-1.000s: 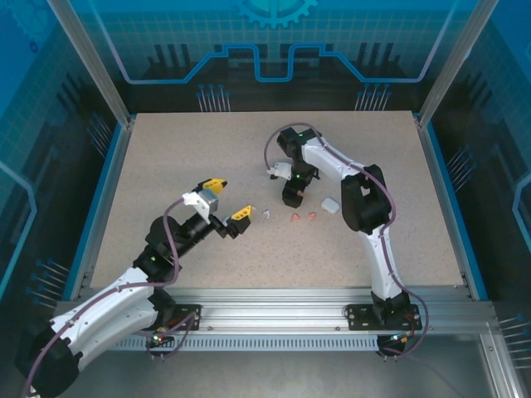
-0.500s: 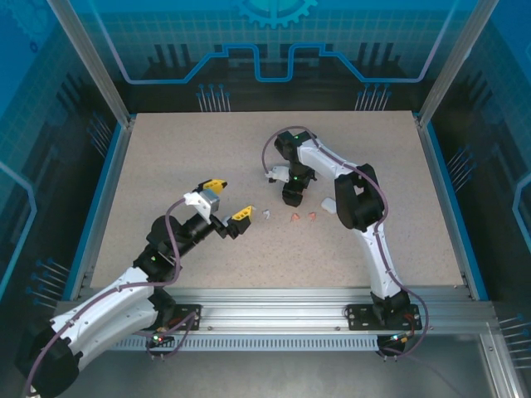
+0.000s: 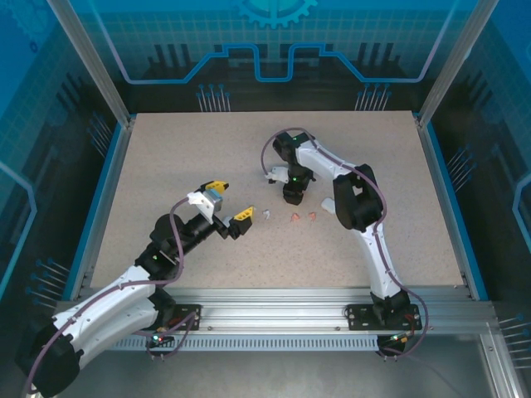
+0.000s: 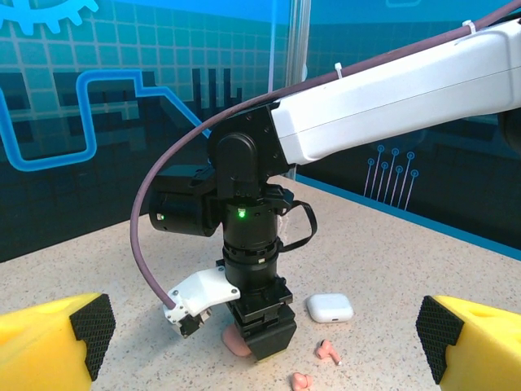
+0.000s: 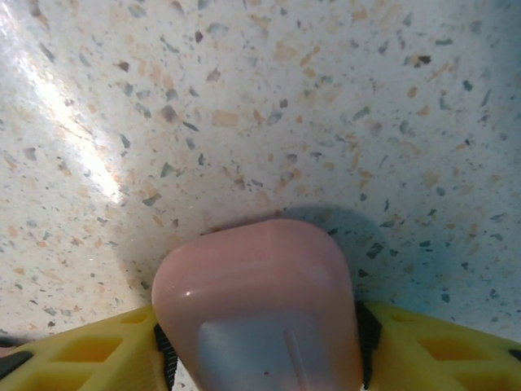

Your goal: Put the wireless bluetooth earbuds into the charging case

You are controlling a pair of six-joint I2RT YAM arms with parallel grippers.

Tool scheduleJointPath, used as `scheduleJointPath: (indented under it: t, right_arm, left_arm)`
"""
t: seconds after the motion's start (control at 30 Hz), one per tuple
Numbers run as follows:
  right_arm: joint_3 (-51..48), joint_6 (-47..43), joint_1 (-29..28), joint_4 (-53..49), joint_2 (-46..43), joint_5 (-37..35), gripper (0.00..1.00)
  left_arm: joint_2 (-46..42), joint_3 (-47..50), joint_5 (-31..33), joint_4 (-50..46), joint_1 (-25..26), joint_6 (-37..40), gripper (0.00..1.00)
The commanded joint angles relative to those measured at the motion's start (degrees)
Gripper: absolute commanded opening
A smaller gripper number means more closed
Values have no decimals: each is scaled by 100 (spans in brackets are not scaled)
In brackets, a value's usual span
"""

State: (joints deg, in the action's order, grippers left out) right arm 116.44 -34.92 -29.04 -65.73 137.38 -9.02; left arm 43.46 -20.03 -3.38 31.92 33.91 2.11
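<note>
Above the speckled worktop (image 3: 166, 157) the left claw (image 3: 230, 200) hung with jaws wide apart. The right claw (image 3: 291, 197) stood clamped on a pink case (image 5: 260, 301); two pink earbuds (image 3: 296, 217) lay loose nearby, a white case (image 4: 330, 306) beyond.

I inspected the table (image 3: 166, 157). It was a speckled beige top with a blue rim down both sides. Near its middle lay the first salmon-pink earbud (image 3: 295, 218), with the second salmon-pink earbud (image 3: 312, 215) just beside it; the two were apart. A small whitish piece (image 3: 265, 213) lay near them on the left, too small for me to identify. In the left wrist view a white case (image 4: 330, 307) rested flat with its lid closed, near the earbuds. A pink case (image 5: 260, 293) stood low over its own shadow; I could not confirm contact with the surface.
</note>
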Motion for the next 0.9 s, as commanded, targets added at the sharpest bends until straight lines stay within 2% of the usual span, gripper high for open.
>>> scheduleJointPath:
  t: [0.0, 0.07, 0.37, 0.57, 0.77, 0.87]
  right_arm:
    - [-311, 40, -84, 204, 179, -224, 54]
    - [-410, 97, -84, 312, 106, -217, 50]
    - [-969, 205, -47, 934, -769, 75, 44]
    - [-1259, 252, -14, 1160, -1250, 189, 42]
    - [-1975, 400, 12, 1607, -2139, 313, 42]
    - [-2475, 492, 12, 1853, -2768, 246, 42]
  left_arm:
    - [13, -128, 98, 18, -39, 141, 99]
    - [15, -129, 98, 23, -34, 134, 99]
    - [-39, -167, 122, 56, -127, -52, 99]
    - [-83, -205, 125, -65, -453, -546, 99]
    - [-46, -674, 83, -1072, -937, -1340, 96]
    - [100, -1114, -56, -1912, -1213, -1909, 93]
